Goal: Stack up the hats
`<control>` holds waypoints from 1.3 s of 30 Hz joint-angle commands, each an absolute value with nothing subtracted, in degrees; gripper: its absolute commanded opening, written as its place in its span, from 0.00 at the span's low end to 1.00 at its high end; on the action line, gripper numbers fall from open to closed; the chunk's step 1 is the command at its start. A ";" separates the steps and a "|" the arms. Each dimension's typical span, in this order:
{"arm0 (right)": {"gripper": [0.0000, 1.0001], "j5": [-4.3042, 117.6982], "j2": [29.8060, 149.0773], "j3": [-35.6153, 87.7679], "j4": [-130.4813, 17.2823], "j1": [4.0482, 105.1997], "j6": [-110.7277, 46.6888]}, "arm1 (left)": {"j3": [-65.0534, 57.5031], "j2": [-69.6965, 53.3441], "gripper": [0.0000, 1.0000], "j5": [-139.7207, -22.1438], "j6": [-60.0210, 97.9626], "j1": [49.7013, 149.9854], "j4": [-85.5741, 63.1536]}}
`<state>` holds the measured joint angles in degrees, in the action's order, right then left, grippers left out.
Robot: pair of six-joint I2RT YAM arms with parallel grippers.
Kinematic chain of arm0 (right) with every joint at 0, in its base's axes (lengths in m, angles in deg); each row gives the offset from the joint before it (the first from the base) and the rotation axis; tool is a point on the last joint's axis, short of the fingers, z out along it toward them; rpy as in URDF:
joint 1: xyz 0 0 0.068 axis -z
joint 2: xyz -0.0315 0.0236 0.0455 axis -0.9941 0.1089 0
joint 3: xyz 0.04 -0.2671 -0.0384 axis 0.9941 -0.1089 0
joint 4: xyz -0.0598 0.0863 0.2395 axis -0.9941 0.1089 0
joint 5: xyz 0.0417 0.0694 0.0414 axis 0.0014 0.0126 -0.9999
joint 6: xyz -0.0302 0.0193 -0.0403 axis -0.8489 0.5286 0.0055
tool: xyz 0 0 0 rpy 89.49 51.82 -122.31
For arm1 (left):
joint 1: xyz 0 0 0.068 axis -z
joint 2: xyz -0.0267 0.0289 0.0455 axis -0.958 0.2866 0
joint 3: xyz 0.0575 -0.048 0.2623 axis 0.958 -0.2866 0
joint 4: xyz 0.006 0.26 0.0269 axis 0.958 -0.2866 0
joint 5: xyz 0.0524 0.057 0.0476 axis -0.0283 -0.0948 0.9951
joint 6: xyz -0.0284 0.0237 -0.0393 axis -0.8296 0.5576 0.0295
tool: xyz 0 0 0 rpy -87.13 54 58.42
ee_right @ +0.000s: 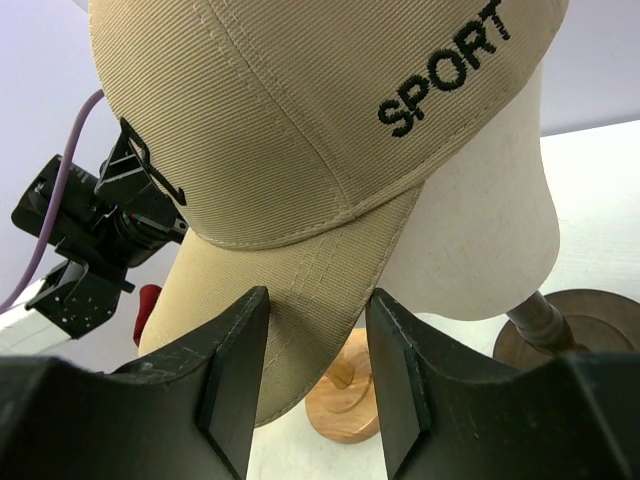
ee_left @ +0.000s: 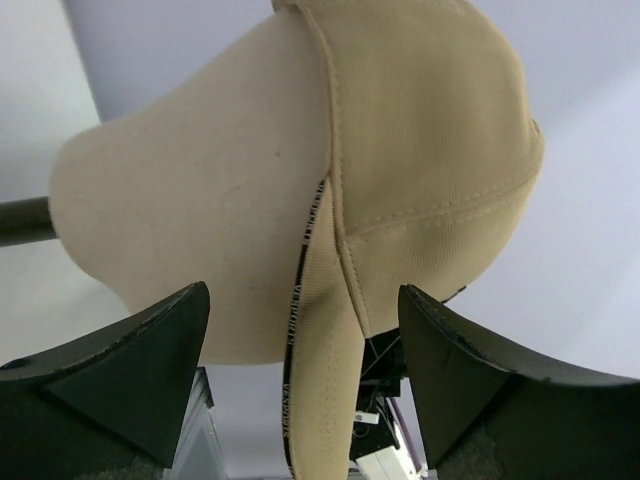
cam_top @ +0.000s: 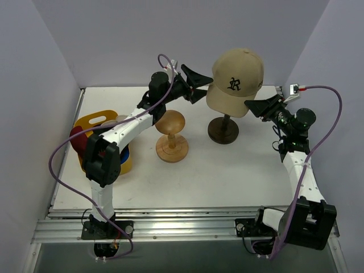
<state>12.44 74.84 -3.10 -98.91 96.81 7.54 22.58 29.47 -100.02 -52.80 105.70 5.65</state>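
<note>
Tan fabric baseball cap with the dark embroidered logo [cam_top: 236,71] is sitting on the cream mannequin head [ee_right: 480,230]. The left gripper [ee_left: 302,300] is spread wide, with the side of the cap's brim and the head right in front of its fingers. The right gripper [ee_right: 318,298] is at a narrow gap with the brim showing in it, and I can't tell if it's touching. The dark red soft hat [cam_top: 77,139] lies in the yellow plastic tray [cam_top: 91,120], well to the left of the left gripper.

The tan baseball cap [cam_top: 238,74], with a dark logo in front and "SPORT" stitched on its side, sits upright on the mannequin head [ee_left: 180,220]. A dark red hat [cam_top: 78,141] and a largely hidden blue hat [cam_top: 127,154] lie at the yellow tray [cam_top: 91,120]
</note>
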 commanded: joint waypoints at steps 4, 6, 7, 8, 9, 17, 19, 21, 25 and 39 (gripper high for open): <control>0.39 13.71 73.05 -0.52 -96.22 95.97 2.75 | 25.22 25.76 0.84 -96.76 -47.15 104.37 -0.21; 0.39 13.98 72.79 -0.43 -95.43 95.88 2.56 | 25.83 24.79 0.85 -95.79 -44.43 104.28 -2.14; 0.39 14.15 72.61 -0.34 -95.17 95.97 2.21 | 26.44 24.61 0.84 -95.00 -43.46 104.28 -4.76; 0.39 14.33 72.26 0.01 -94.21 95.97 1.86 | 28.10 24.26 0.84 -94.73 -41.37 104.28 -6.09; 0.39 14.33 72.08 0.19 -93.59 95.97 1.51 | 29.16 24.17 0.84 -94.47 -40.13 104.28 -7.41; 0.39 14.68 71.47 1.68 -91.12 95.88 0.45 | 43.48 23.99 0.84 -85.95 -23.87 104.63 -29.29; 0.40 14.68 71.55 1.68 -91.12 95.88 0.36 | 48.67 25.13 0.83 -85.24 -22.28 104.63 -33.95; 0.40 14.68 71.56 1.60 -91.12 95.79 0.37 | 52.36 27.85 0.83 -84.62 -20.26 104.63 -37.64; 0.40 14.68 71.38 1.51 -91.30 95.70 0.45 | 63.06 33.56 0.83 -85.68 -18.85 104.72 -42.22; 0.40 15.29 70.94 1.42 -90.77 94.30 -0.25 | 69.08 42.54 0.82 -87.52 -19.11 106.74 -39.96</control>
<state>15.59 72.63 -0.78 -89.12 95.54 1.22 68.34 43.57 -86.82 -19.38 105.81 -42.46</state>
